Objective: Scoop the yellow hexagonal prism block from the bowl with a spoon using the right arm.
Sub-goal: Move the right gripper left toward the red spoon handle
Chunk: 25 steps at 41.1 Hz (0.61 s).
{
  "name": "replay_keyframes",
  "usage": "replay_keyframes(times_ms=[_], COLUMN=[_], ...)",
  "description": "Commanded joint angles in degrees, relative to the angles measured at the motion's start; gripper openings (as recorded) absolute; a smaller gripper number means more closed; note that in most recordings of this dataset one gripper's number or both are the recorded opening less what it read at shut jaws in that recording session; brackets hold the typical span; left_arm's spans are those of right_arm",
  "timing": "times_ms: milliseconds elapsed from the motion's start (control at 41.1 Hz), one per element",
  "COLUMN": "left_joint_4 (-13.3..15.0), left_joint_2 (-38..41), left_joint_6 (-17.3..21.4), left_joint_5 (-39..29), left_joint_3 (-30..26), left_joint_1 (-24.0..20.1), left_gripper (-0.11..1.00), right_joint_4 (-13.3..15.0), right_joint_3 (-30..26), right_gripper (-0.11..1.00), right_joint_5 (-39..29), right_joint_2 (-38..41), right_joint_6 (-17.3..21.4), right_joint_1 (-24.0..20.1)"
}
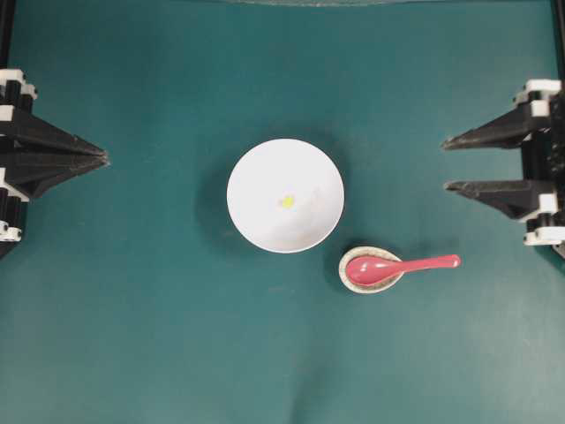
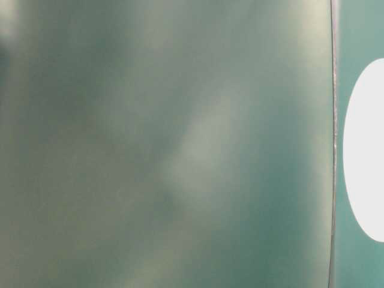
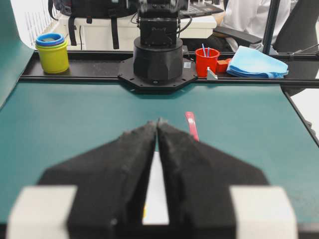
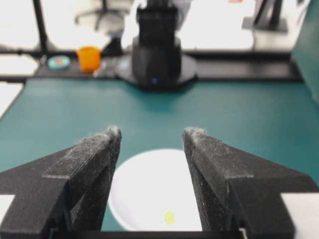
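At the right edge of the overhead view, the right gripper (image 1: 450, 163) points level toward centre, jaws spread wide, holding nothing. The left gripper (image 1: 104, 159) mirrors it, closed. The spoon (image 1: 397, 266) lies lengthwise left-right, scoop in a small speckled dish (image 1: 371, 284), handle pointing right. The yellow hexagonal prism block (image 1: 287, 201) sits mid-bowl (image 1: 256, 168), centre frame.

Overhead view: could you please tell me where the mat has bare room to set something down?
Bare mat lies above the bowl, below the spoon and its speckled dish, and between the bowl and the left gripper. It is crowded where bowl and dish nearly touch.
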<state>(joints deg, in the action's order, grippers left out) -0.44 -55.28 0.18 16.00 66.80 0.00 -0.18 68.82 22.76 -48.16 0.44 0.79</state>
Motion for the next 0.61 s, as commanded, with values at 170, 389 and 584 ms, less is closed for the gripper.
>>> replay_keyframes(times_ms=[170,389,584], left_joint_4=[-0.18,-0.18,-0.18], left_joint_2=[0.35,0.35,0.35], left_joint_6=[0.09,0.09,0.09], left_joint_5=[0.18,-0.09,-0.18], left_joint_3=[-1.41,-1.41,-1.41], left_joint_1=[-0.18,-0.18,-0.18], left_gripper=[0.11,0.11,0.11], right_joint_4=[-2.11,-3.78,-5.45], right_joint_3=[3.08,7.03,10.02], right_gripper=[0.58,0.58,0.58], right_joint_5=[8.0,16.0,22.76], right_joint_2=[6.5,12.3,16.79], right_joint_6=[0.18,0.18,0.18], right_joint_1=[-1.41,-3.6,-6.33])
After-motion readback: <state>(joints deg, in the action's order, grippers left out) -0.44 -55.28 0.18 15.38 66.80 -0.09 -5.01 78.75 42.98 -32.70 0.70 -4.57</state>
